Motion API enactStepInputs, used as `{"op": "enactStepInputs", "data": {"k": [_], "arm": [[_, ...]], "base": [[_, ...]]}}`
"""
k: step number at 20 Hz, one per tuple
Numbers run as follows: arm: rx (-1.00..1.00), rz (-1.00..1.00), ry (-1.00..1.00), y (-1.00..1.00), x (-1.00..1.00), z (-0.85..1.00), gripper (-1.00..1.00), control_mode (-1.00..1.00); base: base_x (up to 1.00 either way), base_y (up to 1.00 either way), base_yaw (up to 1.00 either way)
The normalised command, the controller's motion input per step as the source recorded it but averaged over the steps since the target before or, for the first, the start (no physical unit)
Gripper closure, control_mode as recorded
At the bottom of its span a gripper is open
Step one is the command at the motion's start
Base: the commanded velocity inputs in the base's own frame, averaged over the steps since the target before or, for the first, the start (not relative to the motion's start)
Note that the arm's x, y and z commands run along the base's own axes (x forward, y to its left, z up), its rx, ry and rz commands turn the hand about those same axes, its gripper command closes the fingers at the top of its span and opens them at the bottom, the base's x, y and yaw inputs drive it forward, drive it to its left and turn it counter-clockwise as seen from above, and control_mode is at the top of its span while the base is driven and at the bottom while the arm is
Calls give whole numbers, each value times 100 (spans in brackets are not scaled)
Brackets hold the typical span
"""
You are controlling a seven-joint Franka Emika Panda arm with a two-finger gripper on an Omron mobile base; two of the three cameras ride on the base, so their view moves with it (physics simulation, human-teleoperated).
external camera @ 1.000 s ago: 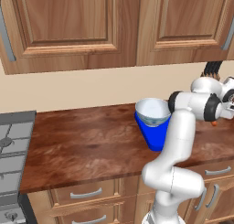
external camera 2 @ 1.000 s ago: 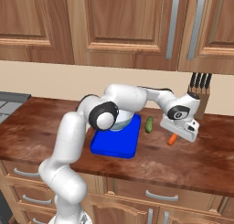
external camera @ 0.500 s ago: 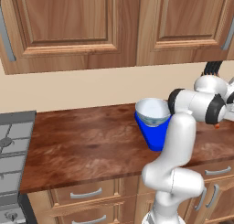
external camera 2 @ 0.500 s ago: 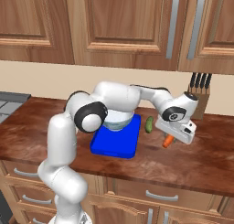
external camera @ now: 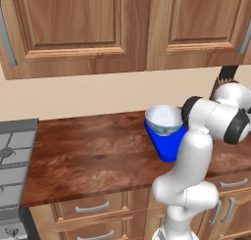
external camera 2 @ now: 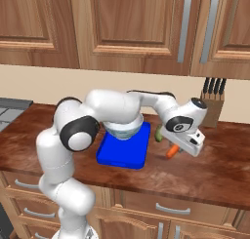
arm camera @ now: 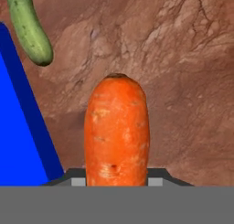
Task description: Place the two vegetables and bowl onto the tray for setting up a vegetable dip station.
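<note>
Carrot [arm camera: 117, 131], orange and blunt-tipped, sits clamped in the tool [arm camera: 117, 182], its long axis lying crosswise to the fingers and its far end aimed away from the hand, above the brown tabletop [arm camera: 183, 58]. The hand view gives this grip close up, with the blue tray [arm camera: 18, 141] edging in beside the carrot and the green cucumber-like piece [arm camera: 28, 26] lying on the wood just off the tray's rim, its length roughly in line with that rim.

From the right base view the tool [external camera 2: 181, 146] hangs beyond the tray's [external camera 2: 124, 152] right-hand end, the carrot [external camera 2: 171, 151] held about level under it, pointing toward the counter's front; whether it touches the wood cannot be told. The green piece [external camera 2: 159, 133] shows as a small sliver between the tray and the tool, partly hidden by the arm. The white bowl [external camera 2: 124, 130] with its faint blue pattern stands on the far part of the tray, under the arm's forearm. A knife block [external camera 2: 213, 106] stands against the wall beyond the tool.

The left base view looks into the bowl [external camera: 164, 120], showing a pale bluish inside with nothing in it, seated on the tray [external camera: 166, 141], whose near side is covered by the robot's own arm. A stove [external camera: 12, 156] lies at the tabletop's [external camera: 93, 156] far left end, well apart from the tray.
</note>
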Motion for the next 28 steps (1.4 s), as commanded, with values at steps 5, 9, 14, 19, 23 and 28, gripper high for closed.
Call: {"op": "enactStepInputs", "data": {"k": [5, 9, 14, 19, 23, 28], "arm": [[0, -16, -3, 42, -27, 14, 100, -100], [0, -12, -4, 45, -15, 14, 100, -100], [0, -14, 0, 45, -11, 8, 100, -100], [0, -16, 0, 44, -10, 5, 100, -100], [0, -17, 0, 35, 0, 9, 100, -100], [0, -22, 2, 36, 0, 7, 100, -100]], "base": [[0, 0, 0], [0, 0, 0], [0, 0, 0], [0, 0, 0], [0, 0, 0], [0, 0, 0]]}}
